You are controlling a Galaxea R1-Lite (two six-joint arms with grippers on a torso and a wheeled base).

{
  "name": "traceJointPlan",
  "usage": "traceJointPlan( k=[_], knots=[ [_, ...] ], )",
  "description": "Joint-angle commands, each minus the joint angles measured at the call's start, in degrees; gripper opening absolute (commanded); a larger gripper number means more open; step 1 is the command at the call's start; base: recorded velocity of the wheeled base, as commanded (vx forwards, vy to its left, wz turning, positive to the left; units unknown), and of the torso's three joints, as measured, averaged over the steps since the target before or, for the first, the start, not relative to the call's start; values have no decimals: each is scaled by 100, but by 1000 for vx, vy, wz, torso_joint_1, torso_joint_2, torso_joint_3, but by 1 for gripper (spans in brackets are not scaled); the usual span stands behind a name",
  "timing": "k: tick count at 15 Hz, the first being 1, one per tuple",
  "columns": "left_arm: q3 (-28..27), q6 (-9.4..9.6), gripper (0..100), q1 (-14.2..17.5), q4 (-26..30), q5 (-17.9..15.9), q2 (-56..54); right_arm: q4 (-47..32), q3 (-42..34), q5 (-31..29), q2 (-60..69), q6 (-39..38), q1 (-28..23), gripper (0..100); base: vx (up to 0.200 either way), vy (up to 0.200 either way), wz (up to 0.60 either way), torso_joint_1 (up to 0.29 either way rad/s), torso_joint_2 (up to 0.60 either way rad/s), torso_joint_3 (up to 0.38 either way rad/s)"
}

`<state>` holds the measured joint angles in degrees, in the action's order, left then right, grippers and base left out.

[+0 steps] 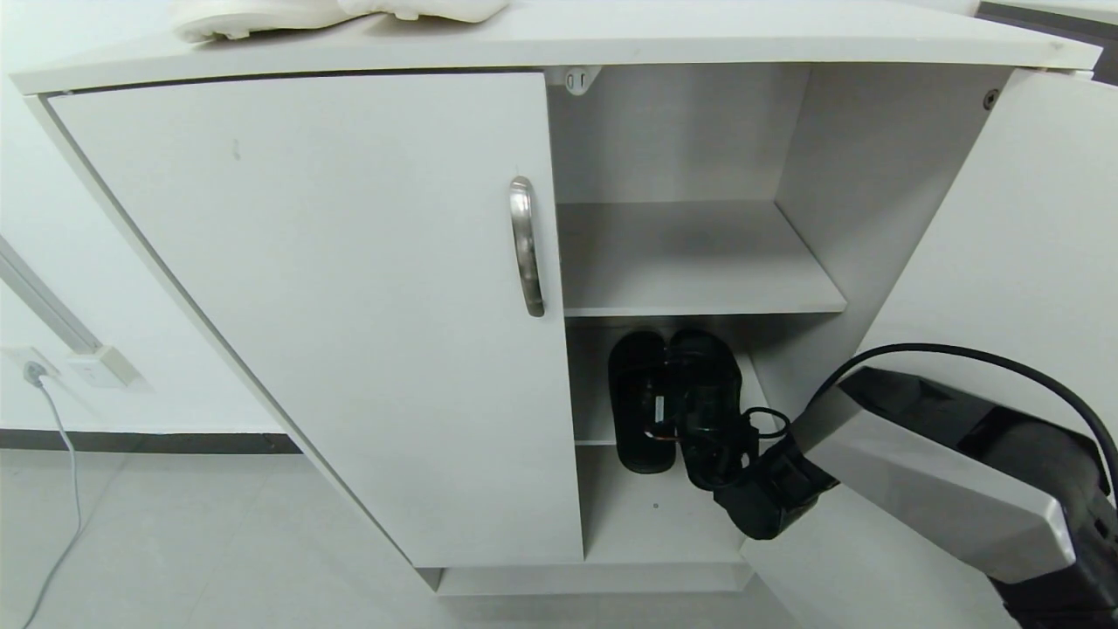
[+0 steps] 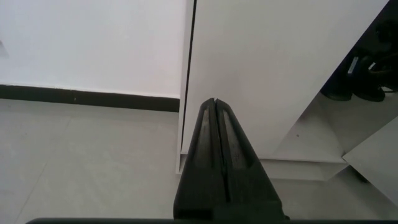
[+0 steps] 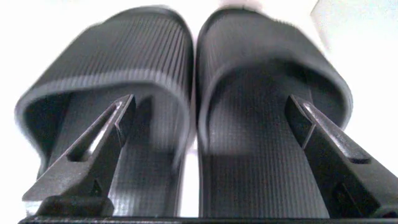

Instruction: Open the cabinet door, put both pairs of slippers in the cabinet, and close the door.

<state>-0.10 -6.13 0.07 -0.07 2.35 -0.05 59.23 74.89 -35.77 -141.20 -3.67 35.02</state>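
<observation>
Left gripper [image 2: 214, 118]: jaws pressed fully together; it hangs low over the pale grey tiled floor [image 2: 81, 162], pointing at the foot of the closed door.
Right gripper [image 3: 210, 102]: jaws spread wide, gripping nothing. One finger [image 3: 93, 155] lies over one slipper and the other finger over its mate. Contact cannot be told.
Pair of black ribbed rubber slippers [image 1: 672, 406]: side by side and touching, in the lower compartment under the middle shelf. Which board carries them cannot be told.
In the way: the right arm's black wrist and gripper cover part of the right-hand slipper in the head view.
Open right-hand white door [image 1: 1022, 262]: swung wide, just beside the right arm.
Closed left-hand white door [image 1: 306, 288]: shut flat, with a curved brushed-metal handle [image 1: 527, 246] at its inner edge; it hides the left half of the interior.
White laminate cabinet [image 1: 873, 175]: the middle shelf [image 1: 690, 262] is bare.
Cream soft item [image 1: 332, 13]: on the cabinet top, cut by the frame edge; what it is cannot be told.
Wall socket [image 1: 35, 371]: left of the cabinet, with a grey cable trailing to the floor; a black skirting strip [image 1: 131, 441] runs below it.
Right wrist view: gives the strap ribbing and the finger spread.
Head view: gives the compartment and both doors.
Left wrist view: gives the closed door's bottom corner, with the slippers far off past its edge.
</observation>
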Motion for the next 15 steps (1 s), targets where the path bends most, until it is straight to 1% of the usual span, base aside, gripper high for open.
traceJointPlan(
  k=[1, 3, 5, 6, 7, 9, 11, 15],
  knots=[
    [1, -2, 0, 1, -1, 2, 5, 176, -422, 0, 278, -2, 110, 100, 0, 0, 0, 0, 0, 0],
    [1, -2, 0, 1, -1, 2, 5, 475, -994, 0, 576, -2, 233, 100, 0, 0, 0, 0, 0, 0],
    [1, -2, 0, 1, -1, 2, 5, 800, -1749, 35, 981, -2, 444, 100, 0, 0, 0, 0, 0, 0],
    [1, -2, 0, 1, -1, 2, 5, 888, -1925, 96, 1069, -2, 488, 100, 0, 0, 0, 0, 0, 0],
    [10, -2, 0, 1, -1, 2, 5, 1178, -2584, 448, 1429, 7, 655, 100, 0, 0, 0, 0, 0, 0],
    [1, -2, 0, 1, -1, 2, 5, 1468, -3235, 597, 1754, 7, 831, 100, 0, 0, 0, 0, 0, 0],
    [1, 7, 0, 1, -1, -7, 5, 1811, -3648, 703, 1930, 42, 919, 100, 0, 0, 0, 0, 0, 0],
    [1, -2, 0, 1, -1, -7, 5, 1881, -3780, 720, 2000, 51, 1006, 100, 0, 0, 0, 0, 0, 0]
  ],
)
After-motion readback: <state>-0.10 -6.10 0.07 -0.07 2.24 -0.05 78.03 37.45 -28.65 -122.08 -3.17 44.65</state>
